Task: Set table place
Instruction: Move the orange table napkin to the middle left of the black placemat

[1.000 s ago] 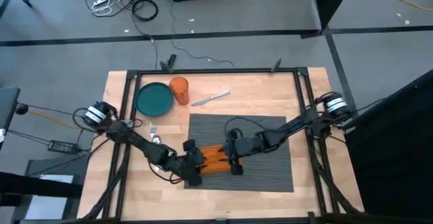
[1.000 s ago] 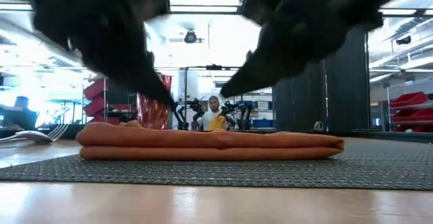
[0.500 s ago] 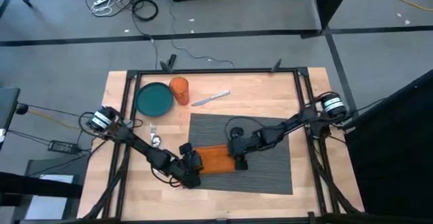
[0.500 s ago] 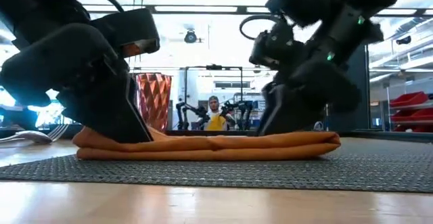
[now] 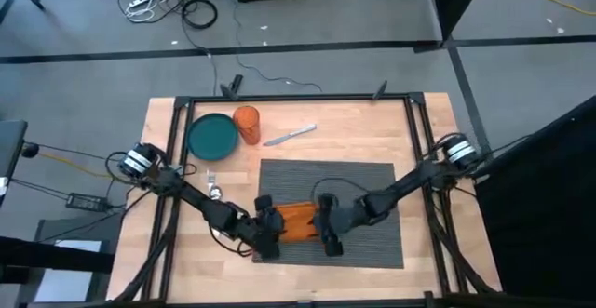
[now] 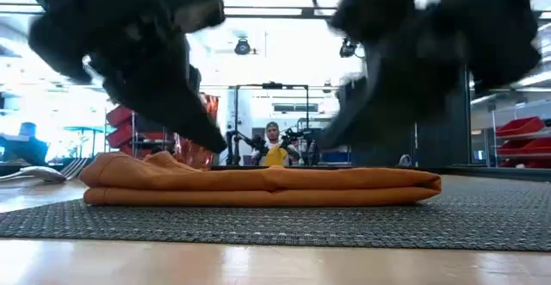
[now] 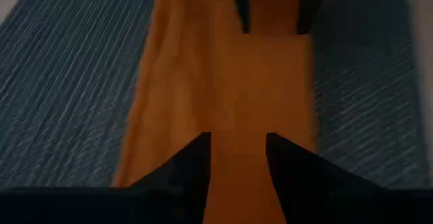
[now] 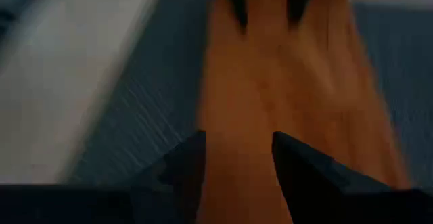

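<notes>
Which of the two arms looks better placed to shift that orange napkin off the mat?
Probably the left: the left gripper hangs open over the napkin end nearest the placemat edge; the right gripper sits further inside.

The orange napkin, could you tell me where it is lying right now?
In the high view the orange napkin lies folded on the near-left part of the grey placemat, between the left gripper and the right gripper, both open above its ends.
</notes>
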`<act>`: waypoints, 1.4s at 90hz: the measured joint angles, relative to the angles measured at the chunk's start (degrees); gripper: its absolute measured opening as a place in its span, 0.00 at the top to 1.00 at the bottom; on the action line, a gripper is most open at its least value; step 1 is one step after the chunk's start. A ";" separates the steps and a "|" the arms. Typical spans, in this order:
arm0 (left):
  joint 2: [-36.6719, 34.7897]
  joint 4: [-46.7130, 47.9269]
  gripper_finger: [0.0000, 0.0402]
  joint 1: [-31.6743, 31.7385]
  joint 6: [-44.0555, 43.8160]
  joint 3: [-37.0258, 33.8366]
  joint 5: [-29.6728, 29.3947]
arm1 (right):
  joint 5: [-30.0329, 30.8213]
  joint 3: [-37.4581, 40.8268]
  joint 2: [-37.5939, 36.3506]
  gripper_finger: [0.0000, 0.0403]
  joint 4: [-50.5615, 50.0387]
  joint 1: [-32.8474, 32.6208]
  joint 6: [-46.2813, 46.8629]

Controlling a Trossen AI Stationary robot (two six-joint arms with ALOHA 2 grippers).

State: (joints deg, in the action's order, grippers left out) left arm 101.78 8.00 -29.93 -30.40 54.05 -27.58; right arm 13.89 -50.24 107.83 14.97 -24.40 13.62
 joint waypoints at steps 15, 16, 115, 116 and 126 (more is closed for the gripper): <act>0.00 9.42 0.69 -0.76 -6.15 -0.01 2.57 | -0.05 -0.42 -0.04 0.65 -6.55 -0.56 1.99; 0.00 9.92 0.69 -0.87 -6.46 -0.01 2.57 | -0.06 -0.42 -0.29 0.65 -7.04 -0.59 1.97; 22.53 -3.29 0.69 5.53 18.46 33.93 13.34 | 11.01 10.05 -18.97 0.66 -35.77 -17.49 34.62; 23.11 -2.80 0.69 5.67 18.48 34.61 13.37 | 11.00 10.18 -18.96 0.66 -35.68 -17.49 34.99; 26.84 -0.03 0.69 7.07 18.95 39.46 16.51 | 11.00 11.21 -18.95 0.67 -35.46 -17.62 37.40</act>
State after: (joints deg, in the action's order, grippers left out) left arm 128.62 7.97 -22.86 -11.45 93.51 -11.07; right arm 24.89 -39.03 88.88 -20.49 -42.03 51.02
